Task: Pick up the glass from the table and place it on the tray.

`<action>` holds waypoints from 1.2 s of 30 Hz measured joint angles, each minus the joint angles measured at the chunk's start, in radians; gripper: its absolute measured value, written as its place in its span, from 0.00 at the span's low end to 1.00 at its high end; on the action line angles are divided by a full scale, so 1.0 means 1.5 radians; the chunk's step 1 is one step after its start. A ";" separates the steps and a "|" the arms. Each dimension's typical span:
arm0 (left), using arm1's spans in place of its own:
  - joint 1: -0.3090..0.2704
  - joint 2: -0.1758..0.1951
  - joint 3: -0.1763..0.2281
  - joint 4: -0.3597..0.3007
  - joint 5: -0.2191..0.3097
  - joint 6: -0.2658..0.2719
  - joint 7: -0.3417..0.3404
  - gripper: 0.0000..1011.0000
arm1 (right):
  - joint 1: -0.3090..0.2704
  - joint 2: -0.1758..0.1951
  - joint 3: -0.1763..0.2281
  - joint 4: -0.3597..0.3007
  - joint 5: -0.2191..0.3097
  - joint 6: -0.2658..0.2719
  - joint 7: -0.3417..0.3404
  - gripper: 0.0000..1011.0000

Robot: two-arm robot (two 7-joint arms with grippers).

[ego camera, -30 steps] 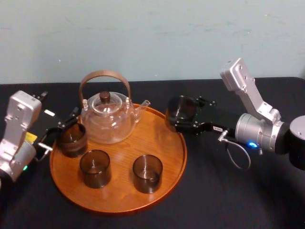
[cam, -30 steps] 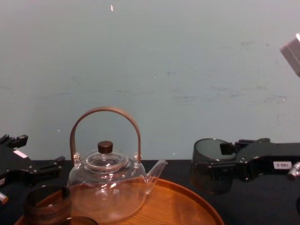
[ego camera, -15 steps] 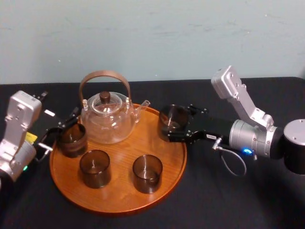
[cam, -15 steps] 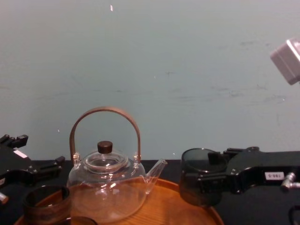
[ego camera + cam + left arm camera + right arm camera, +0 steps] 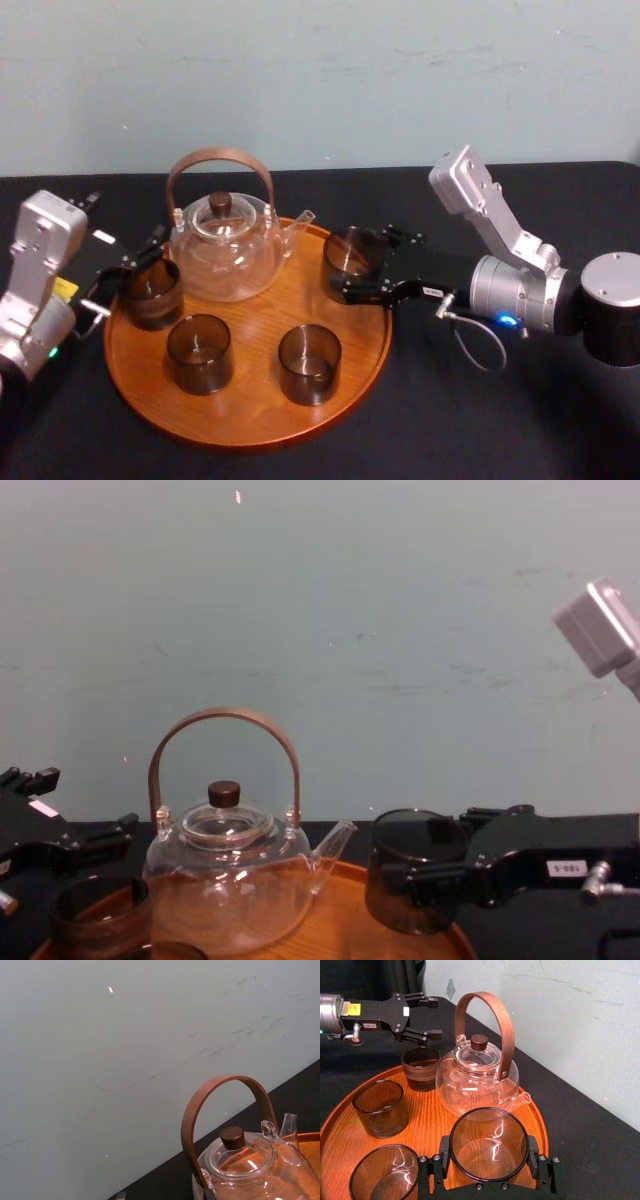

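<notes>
Smoky glass is clamped in our right gripper's jaws, low over the tray's right side. Placing, we judge: next lower it and release. Left gripper hangs wide-jawed at the tray's left.

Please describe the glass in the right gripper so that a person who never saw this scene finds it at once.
Find the round wooden tray on the black table. At its right edge, beside the glass teapot's spout, is a dark smoky glass. Unlike the three similar glasses on the tray, it sits between the right gripper's black fingers.
</notes>
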 joint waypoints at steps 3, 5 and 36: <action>0.000 0.000 0.000 0.000 0.000 0.000 0.000 0.99 | 0.006 -0.004 -0.004 0.013 -0.002 -0.006 0.002 0.89; 0.000 0.000 0.000 0.000 0.000 0.000 0.000 0.99 | 0.011 -0.007 -0.008 0.024 -0.005 -0.011 0.005 0.89; 0.000 0.000 0.000 0.000 0.000 0.000 0.000 0.99 | 0.050 -0.055 -0.032 0.146 -0.034 -0.056 0.021 0.89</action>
